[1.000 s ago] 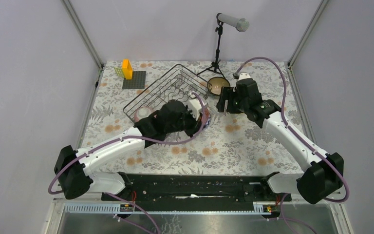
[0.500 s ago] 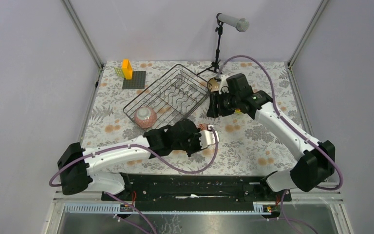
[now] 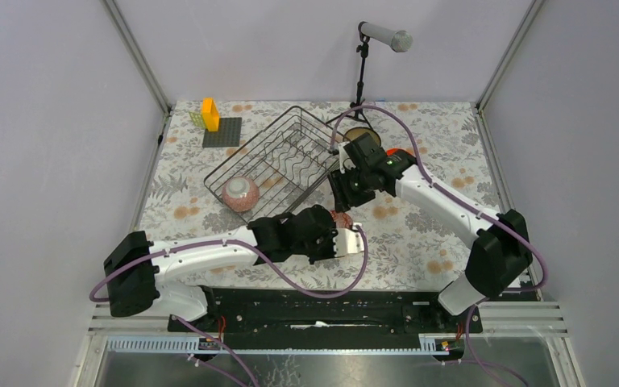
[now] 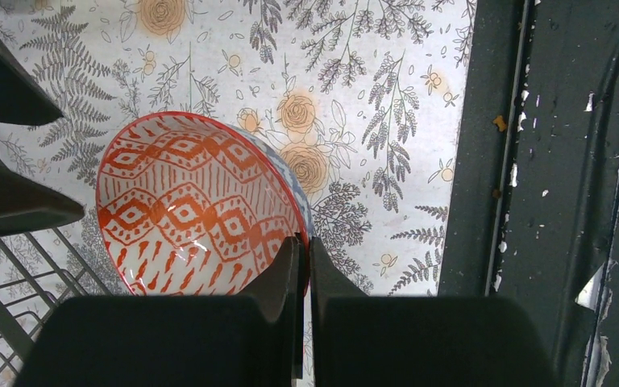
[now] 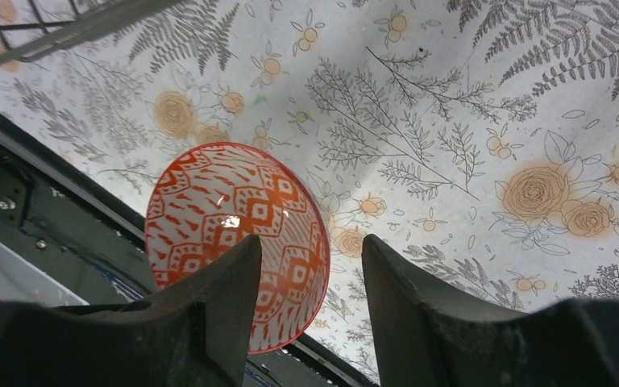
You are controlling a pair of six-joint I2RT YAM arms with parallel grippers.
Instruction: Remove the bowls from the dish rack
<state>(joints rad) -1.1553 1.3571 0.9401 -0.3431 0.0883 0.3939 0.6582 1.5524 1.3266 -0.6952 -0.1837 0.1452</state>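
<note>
While the left gripper [image 4: 306, 248] pinches the rim of the patterned bowl [image 4: 197, 201] between closed fingers, the bowl is out of the dish rack [image 3: 290, 153], over the floral tablecloth [image 3: 419, 234] and close to the dark front rail [image 4: 564, 161]; whether it touches the cloth I cannot tell. Its inside shows an orange-red diamond pattern on white. The right gripper [image 5: 310, 246] hangs above the bowl, fingers about half open and closing, with the bowl's rim in view between them, just beside the rack's near right corner. A pink speckled bowl [image 3: 240, 193] rests inside the rack at its near corner.
</note>
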